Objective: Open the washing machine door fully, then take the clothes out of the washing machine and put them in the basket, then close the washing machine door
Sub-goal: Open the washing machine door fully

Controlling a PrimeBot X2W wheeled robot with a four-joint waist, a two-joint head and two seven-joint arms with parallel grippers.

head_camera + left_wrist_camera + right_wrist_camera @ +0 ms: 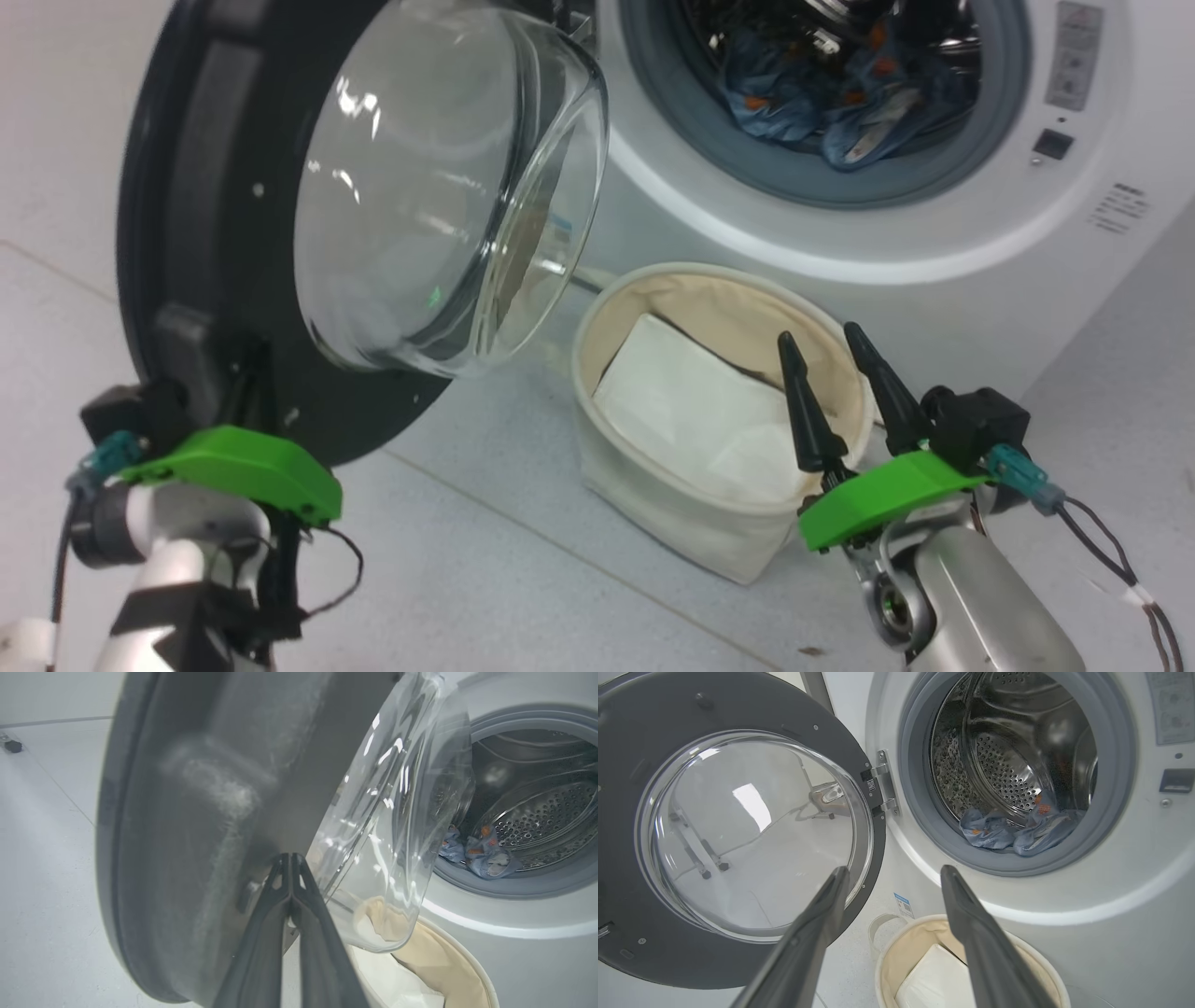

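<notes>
Open washing machine door [154, 233] — clothes [812, 103] inside, basket [653, 495] just below

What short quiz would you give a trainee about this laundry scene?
1. True or false: the clothes lie in the basket.
2. The right tool is: A) open and empty, B) shut on the clothes, C) shut on the basket rim.
3. What lies in the basket now?
Key: 1 false, they are in the washing machine; 2 A; 3 a white folded sheet.
</notes>
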